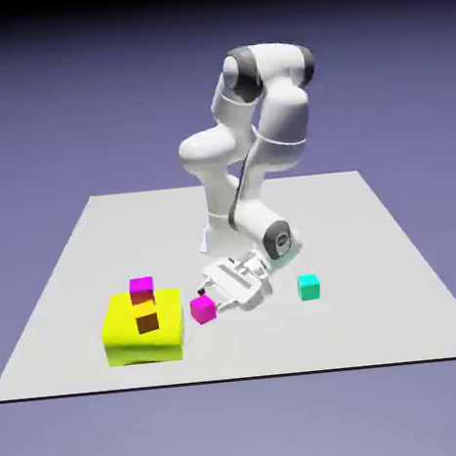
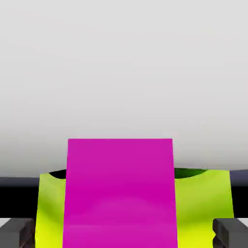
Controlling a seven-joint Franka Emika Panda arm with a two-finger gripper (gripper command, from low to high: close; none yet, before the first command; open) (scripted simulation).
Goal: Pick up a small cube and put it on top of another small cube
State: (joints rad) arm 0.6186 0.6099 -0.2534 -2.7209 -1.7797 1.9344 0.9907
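Observation:
One small magenta-pink cube [image 1: 202, 309] lies on the table just to the exterior view's right of the yellow block [image 1: 135, 341]. My gripper [image 1: 208, 297] is tilted low over it and open. In the hand view this cube [image 2: 120, 193] fills the middle, and the two grey fingertips [image 2: 17, 232] stand wide on either side without touching it. The other small cube [image 1: 141, 284] sits at the yellow block's far edge, above an orange-brown cube [image 1: 143, 300]; whether it rests on that cube I cannot tell.
The orange-brown cube [image 1: 147, 323] lies on top of the yellow block. A teal cube [image 1: 308, 286] stands on the table to the exterior view's right of the hand. In the hand view the yellow block [image 2: 203, 203] rises right behind the cube.

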